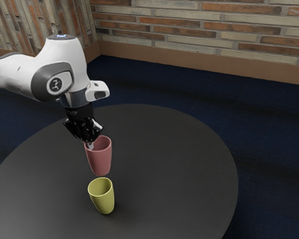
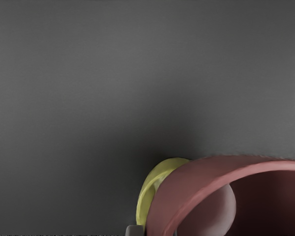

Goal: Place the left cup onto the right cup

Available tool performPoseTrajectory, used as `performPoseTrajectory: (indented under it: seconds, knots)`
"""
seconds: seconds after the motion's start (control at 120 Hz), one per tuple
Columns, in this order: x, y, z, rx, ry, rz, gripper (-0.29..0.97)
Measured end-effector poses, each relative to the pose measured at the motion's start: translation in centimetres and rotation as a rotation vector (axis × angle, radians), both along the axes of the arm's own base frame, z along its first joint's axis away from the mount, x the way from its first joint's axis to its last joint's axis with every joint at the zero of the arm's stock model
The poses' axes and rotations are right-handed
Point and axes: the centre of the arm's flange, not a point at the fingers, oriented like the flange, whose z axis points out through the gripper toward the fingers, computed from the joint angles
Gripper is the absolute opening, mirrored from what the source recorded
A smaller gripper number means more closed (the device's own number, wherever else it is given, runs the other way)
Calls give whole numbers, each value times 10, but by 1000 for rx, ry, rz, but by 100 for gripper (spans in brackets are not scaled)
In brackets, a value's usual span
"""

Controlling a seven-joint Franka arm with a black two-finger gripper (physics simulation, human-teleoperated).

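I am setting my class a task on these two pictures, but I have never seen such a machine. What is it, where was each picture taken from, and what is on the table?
It is a simulated white robot arm ending in a black two-finger hand. The exterior view looks on from the side. The wrist view comes from a camera on the hand itself. On the round dark table a plain yellow cup stands upright. The hand grips a plain pink cup by its rim and holds it off the table, close to the yellow one. In the wrist view, the big curved shape is the pink rim, with the yellow cup peeking out beyond it.
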Motion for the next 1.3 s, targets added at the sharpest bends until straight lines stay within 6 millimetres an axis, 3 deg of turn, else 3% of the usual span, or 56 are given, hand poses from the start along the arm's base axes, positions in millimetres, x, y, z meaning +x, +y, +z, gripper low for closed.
performPoseTrajectory:
  seconds: [0.417,1.3]
  knots:
    - [-16,-3,-6,9,11,-4,-11]
    - [-19,-3,-36,11,54,2,-11]
